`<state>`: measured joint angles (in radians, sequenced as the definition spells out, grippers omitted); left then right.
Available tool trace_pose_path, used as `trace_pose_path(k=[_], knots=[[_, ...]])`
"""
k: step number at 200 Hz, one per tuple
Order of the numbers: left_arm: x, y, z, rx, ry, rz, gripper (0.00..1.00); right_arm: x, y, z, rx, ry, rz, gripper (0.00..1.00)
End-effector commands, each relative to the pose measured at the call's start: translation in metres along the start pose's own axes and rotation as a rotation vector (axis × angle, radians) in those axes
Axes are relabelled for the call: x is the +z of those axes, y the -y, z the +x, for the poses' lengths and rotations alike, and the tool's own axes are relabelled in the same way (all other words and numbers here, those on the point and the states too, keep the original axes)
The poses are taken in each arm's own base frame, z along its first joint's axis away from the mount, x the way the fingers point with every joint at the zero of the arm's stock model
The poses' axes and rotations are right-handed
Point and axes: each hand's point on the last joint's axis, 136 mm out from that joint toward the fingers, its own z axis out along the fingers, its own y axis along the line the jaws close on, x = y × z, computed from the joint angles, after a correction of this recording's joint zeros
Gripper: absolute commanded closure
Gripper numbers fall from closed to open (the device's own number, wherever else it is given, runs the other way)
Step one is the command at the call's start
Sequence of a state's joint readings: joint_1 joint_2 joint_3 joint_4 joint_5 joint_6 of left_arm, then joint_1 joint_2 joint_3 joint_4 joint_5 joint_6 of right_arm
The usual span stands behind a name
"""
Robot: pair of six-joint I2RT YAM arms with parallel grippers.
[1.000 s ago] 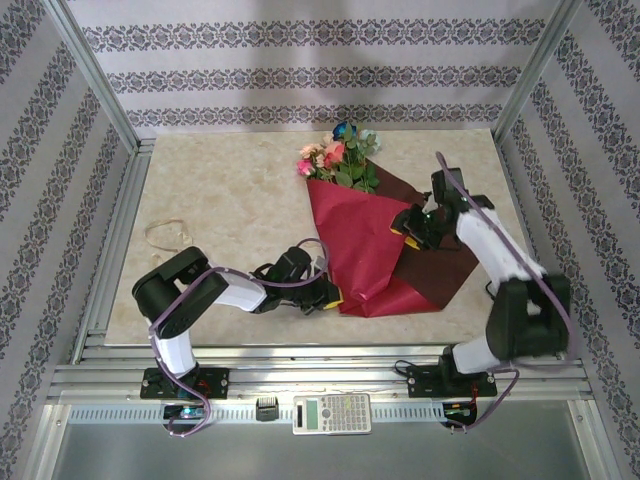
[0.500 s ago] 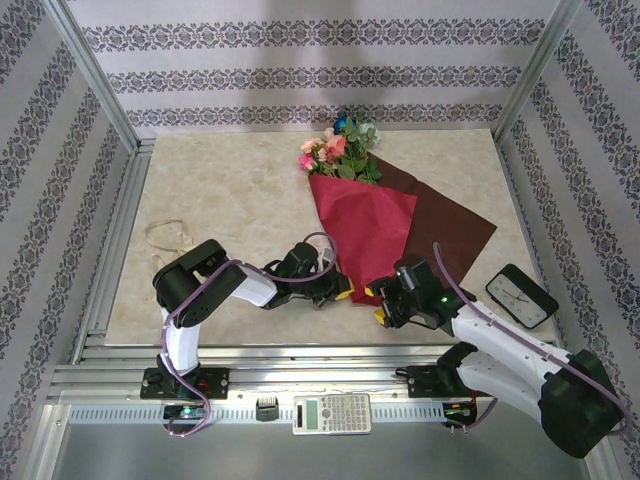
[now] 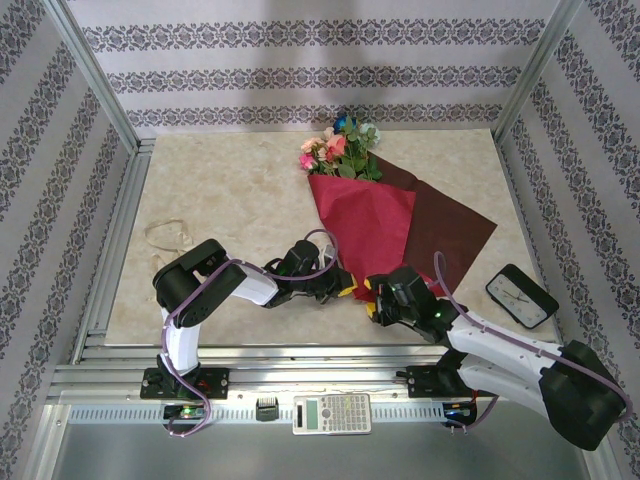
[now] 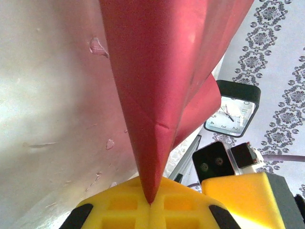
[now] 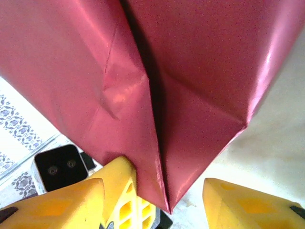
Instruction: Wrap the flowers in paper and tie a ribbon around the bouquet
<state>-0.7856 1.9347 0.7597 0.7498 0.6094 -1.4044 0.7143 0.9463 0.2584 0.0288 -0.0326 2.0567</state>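
Left end effector [image 4: 150, 204] tight on paper [image 4: 162, 71] tip.

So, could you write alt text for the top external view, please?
Red paper folded around flowers, blooms at the far end, lies on a pale table. The left hand pinches its near tip; the open right hand meets it there. Ribbon lies left, clock right.

A pale, marble-patterned bench [image 3: 230, 190] is enclosed by walls [image 3: 300, 70] with grey floral stripes. Near its right edge lies a square black clock [image 3: 521, 297] with a white dial, turned at an angle. A light calculator [image 3: 331, 412] rests on the metal rail [image 3: 120, 385] in front of the bench.
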Motion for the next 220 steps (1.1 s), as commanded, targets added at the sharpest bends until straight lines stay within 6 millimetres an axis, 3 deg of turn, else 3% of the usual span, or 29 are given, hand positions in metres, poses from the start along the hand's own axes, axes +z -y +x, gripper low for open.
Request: trace_pose_path(k=[1, 153, 177, 220], knots=[[0.004, 0.018, -0.002, 0.026, 0.006, 0.058, 1.00, 0.003, -0.004, -0.003, 0.065, 0.039, -0.045, 0.43], [0.005, 0.025, -0.008, 0.005, 0.008, 0.078, 1.00, 0.016, -0.004, -0.009, 0.122, 0.166, -0.110, 0.52], [0.005, 0.025, -0.008, -0.002, 0.006, 0.083, 1.00, 0.020, -0.003, -0.013, 0.139, 0.176, -0.119, 0.59], [0.005, 0.022, -0.009, -0.008, 0.006, 0.079, 1.00, 0.020, -0.006, -0.013, 0.131, 0.192, -0.124, 0.86]])
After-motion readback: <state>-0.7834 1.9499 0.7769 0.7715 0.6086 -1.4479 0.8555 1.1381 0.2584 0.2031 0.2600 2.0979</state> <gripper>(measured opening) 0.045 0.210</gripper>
